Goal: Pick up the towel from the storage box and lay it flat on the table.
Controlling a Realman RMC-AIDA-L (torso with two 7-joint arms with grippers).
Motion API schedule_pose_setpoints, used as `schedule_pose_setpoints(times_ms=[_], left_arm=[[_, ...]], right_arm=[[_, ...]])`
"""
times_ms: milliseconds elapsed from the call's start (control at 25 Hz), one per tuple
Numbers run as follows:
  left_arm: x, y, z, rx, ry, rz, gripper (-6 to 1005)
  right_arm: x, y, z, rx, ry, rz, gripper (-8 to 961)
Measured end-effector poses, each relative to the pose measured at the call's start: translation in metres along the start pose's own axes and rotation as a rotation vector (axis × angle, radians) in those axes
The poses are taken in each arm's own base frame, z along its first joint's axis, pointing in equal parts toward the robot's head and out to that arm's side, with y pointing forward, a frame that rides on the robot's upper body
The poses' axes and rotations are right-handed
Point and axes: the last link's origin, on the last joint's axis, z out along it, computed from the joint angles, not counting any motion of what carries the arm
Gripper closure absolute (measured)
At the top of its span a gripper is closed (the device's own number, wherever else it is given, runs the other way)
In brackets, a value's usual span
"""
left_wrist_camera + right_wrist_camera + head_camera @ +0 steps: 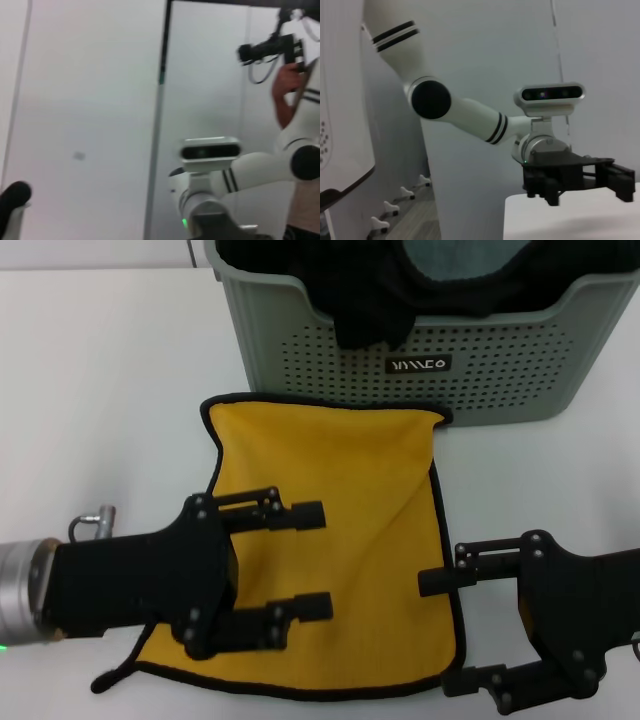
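The left gripper (300,560) is hovering in the lower left of the head view, fingers spread apart and grasping nothing, over the mustard-yellow towel (345,475). The right gripper (448,632) is hanging at the lower right, likewise released, its upper finger reaching over the towel's black-edged right border. The towel is lying spread on the white table (100,390), just in front of the grey-green storage box (500,370), already out of it.

It is looking soft, light and limp, so it should drape and wrinkle readily; the bound edges or corners seem the best places to pinch. A black cloth (370,300) is hanging over the box's front rim.

The towel's near edge is showing just above the frame's bottom, and the left gripper is hiding part of its middle. The far edge is curling slightly.
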Motion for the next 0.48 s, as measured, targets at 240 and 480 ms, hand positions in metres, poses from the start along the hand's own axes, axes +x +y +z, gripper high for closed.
schedule_pose_setpoints(times_ms=[240,480], left_arm=[[-0.0003,0.0054,0.0003,-0.009,0.022,-0.004,326],[-0.0012,0.0065,-0.0003,-0.002,0.029,-0.010,326]], right_arm=[[0.0001,-0.0003,0.0009,0.005,-0.003,-0.022,244],[-0.0009,-0.0015,0.0011,0.009,-0.004,-0.032,244]])
